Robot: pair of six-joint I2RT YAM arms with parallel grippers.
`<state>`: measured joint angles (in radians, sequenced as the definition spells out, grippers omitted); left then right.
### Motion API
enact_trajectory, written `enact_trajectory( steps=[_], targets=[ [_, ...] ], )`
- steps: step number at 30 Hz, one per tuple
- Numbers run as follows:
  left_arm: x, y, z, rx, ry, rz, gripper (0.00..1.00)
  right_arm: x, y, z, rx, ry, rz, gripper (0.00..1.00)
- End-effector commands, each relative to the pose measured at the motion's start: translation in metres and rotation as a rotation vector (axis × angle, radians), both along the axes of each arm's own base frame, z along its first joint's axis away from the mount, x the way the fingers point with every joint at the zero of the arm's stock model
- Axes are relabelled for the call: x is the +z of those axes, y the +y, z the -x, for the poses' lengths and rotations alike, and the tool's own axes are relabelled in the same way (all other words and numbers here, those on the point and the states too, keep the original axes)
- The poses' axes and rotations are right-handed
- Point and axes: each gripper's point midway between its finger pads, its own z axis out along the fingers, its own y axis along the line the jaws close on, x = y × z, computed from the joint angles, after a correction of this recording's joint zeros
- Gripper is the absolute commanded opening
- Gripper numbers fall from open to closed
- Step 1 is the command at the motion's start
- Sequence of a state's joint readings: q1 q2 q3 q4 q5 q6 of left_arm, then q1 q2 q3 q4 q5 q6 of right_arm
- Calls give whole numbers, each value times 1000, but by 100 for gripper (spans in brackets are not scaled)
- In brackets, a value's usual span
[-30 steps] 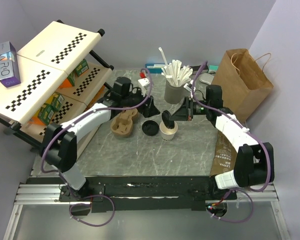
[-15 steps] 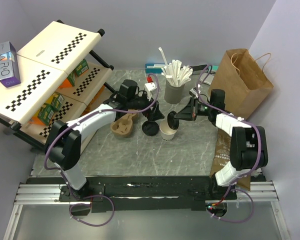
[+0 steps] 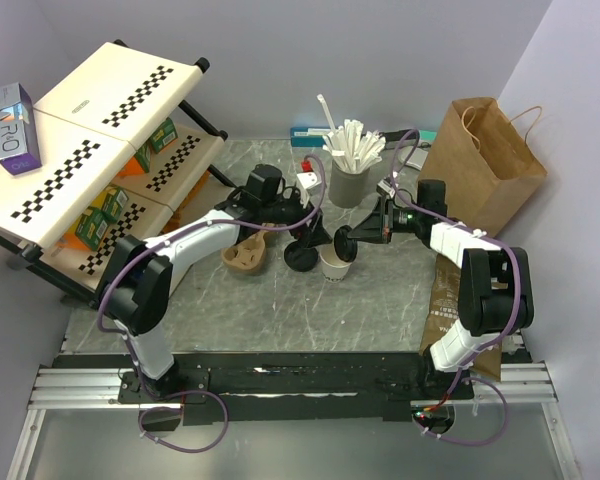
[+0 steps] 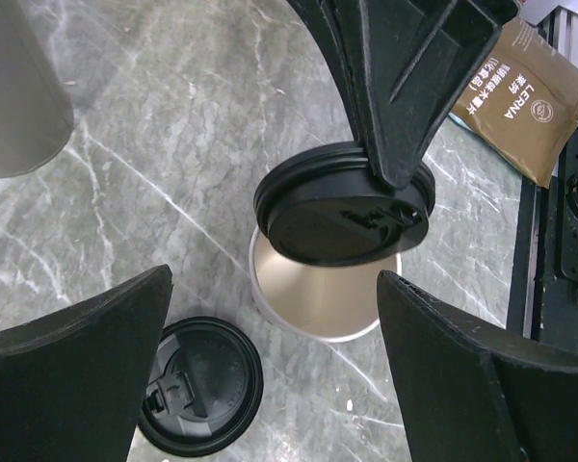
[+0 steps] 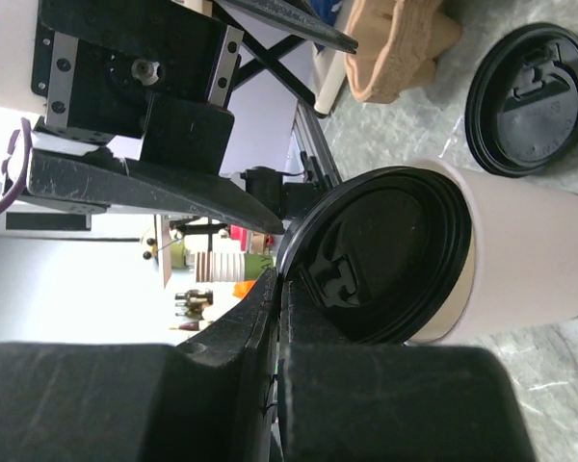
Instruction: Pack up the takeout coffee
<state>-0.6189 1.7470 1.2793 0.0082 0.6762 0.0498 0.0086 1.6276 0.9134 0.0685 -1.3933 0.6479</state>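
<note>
White cup (image 4: 320, 310), tan and empty inside, stands mid-frame; right gripper (image 5: 280, 290) pinches its black lid (image 4: 339, 218), tilted above; left gripper (image 3: 308, 236) gapes.

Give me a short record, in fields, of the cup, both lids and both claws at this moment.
cup: white paper cup, upright on the marble table, mouth partly uncovered
held lid: black lid, tilted over the cup's mouth, not seated
right claw: shut on the held lid's edge
left claw: open, above the cup, holding nothing
spare lid: second black lid, flat on the table beside the cup
carrier: brown pulp carrier, apart from the cup
</note>
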Motion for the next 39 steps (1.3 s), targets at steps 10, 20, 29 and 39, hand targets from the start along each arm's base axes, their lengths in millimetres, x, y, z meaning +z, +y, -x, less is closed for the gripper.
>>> enact_trajectory(
  steps=[10, 20, 29, 39],
  targets=[
    [5, -18, 6, -69, -40, 35, 93, -7, -12, -11, -34, 27, 26, 10],
    [-2, -24, 14, -104, -14, 37, 92, -11, -14, -9, -46, 37, 48, 12],
    [-5, -26, 15, -104, -3, 45, 92, -11, -18, -7, -65, 11, 97, 24],
    [-14, -25, 19, -118, 20, 32, 92, -17, -20, -8, -83, -6, 146, 32]
  ],
)
